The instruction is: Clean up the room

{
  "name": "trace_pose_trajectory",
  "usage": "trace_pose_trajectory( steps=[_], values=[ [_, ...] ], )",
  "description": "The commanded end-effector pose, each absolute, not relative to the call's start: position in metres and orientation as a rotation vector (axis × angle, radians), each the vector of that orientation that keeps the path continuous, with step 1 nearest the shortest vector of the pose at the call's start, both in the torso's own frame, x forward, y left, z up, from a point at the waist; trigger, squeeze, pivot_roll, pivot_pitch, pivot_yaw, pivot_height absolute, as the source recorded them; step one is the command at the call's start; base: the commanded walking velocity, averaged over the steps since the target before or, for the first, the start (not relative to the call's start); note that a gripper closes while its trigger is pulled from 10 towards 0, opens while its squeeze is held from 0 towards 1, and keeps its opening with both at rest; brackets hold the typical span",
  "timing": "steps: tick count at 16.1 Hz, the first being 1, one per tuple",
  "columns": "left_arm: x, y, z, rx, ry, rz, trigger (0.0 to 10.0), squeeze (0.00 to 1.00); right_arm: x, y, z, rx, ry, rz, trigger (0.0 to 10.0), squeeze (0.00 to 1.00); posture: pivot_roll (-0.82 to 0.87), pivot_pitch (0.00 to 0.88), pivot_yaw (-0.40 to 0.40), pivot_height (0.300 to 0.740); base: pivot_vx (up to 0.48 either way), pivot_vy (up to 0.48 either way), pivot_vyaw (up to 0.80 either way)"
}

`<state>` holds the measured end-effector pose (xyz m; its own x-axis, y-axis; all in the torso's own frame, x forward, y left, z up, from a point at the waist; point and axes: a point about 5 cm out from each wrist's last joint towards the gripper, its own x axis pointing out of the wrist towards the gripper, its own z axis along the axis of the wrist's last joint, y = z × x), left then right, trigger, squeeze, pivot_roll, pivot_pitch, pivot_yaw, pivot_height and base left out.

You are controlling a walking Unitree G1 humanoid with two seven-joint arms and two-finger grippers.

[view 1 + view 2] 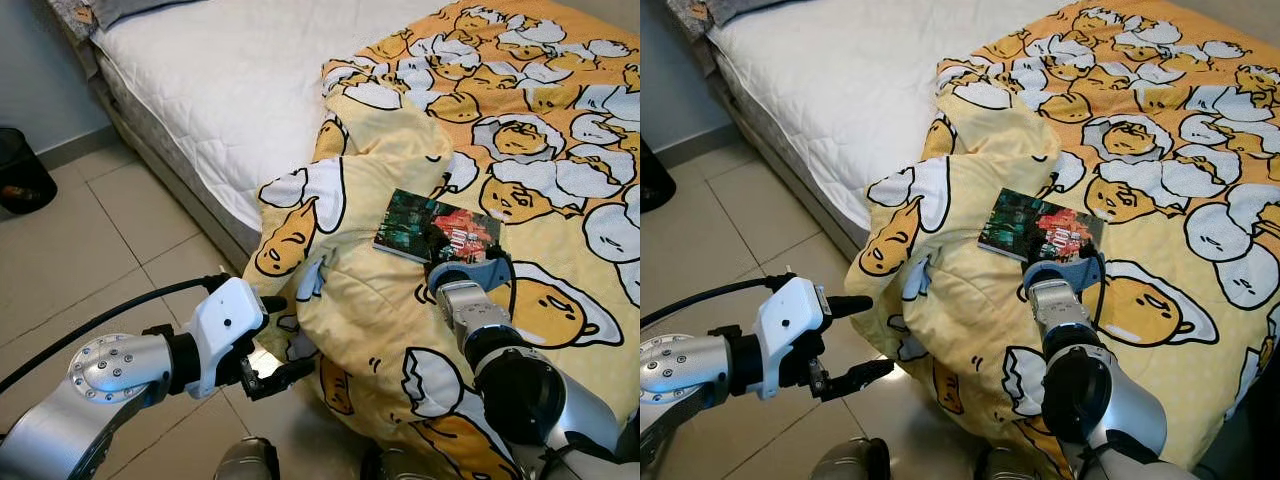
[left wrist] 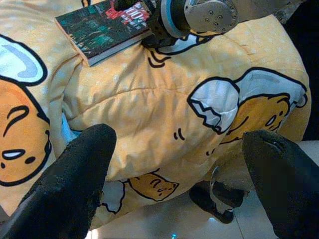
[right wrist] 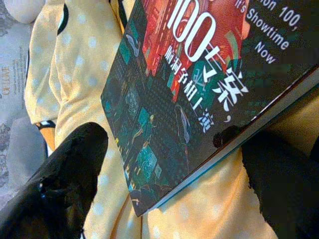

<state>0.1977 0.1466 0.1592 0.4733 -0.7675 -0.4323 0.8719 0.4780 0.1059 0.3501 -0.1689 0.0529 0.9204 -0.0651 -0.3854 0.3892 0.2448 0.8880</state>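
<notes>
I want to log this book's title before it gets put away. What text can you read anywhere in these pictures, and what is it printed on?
"100" in large white digits: on the book cover, by the right claw.
"...on 100," "...'s Showtime" "Now": white lines at the cover's corner, their starts cut off.
Large white Chinese characters under the digits: visible, but I cannot transcribe them reliably.
"O...ME": faint print on grey fabric, only partly legible.
The blanket carries cartoon eggs, no words.

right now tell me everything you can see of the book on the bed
The book is a thin paperback with a dark glossy cover in teal and red, with a large "100", Chinese characters and "Showtime Now". It lies closed and flat, cover up, on the rumpled yellow egg-print blanket near the bed's edge. The right end effector is at its near corner, open fingers either side, one finger touching the edge.
</notes>
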Motion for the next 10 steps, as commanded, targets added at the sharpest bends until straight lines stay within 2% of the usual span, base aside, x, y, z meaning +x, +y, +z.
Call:
trace_pose_trajectory(
  steps=[1,8,10],
  values=[
    [0.196,0.147,0.162,0.337,0.345,-1.020,10.0,0.00,0.356,-0.174,0.062,1.296,0.249,-0.308,10.0,0.00,0.18,0.153,-0.007,0.740,0.000,0.000,0.00],
    [0.192,0.145,0.166,0.337,0.344,-1.020,10.0,0.00,0.351,-0.175,0.055,1.261,0.272,-0.351,10.0,0.00,0.19,0.183,0.002,0.740,0.000,0.000,0.00],
    [0.184,0.146,0.163,0.331,0.365,-1.017,10.0,0.00,0.338,-0.175,0.036,1.208,0.350,-0.422,10.0,0.00,0.21,0.196,0.002,0.740,0.000,0.000,0.00]
  ],
)
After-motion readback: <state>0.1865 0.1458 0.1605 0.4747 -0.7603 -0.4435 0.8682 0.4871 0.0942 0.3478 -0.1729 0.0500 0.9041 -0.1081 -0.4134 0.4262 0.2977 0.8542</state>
